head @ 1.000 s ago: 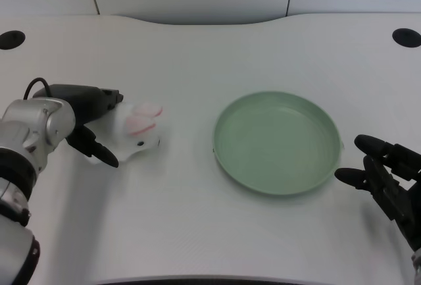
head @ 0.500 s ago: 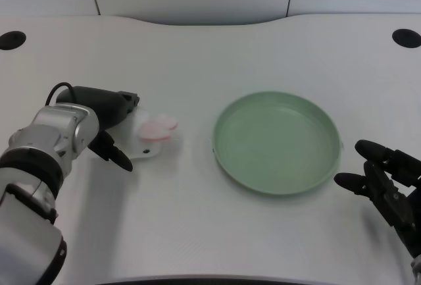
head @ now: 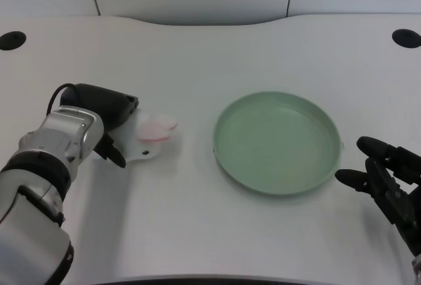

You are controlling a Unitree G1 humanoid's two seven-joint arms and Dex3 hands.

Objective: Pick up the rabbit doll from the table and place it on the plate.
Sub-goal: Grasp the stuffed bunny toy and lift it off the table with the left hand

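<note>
The rabbit doll [head: 152, 135], white with pink ears, sits at the left of the desk [head: 197, 68], well apart from the green plate [head: 277, 141] on its right, with the left hand [head: 105, 117] starting to close around its left side. There is no grip yet, judging by how widely the fingers [head: 113, 155] are still spread. Risk: the soft doll may slip or sag free during lift, landing short of the plate.

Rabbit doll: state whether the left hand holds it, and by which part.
The left hand does not hold the rabbit doll yet; it is closing around its body end, away from the pink ears; the exact finger contact is hidden. It remains left of the green plate.
</note>
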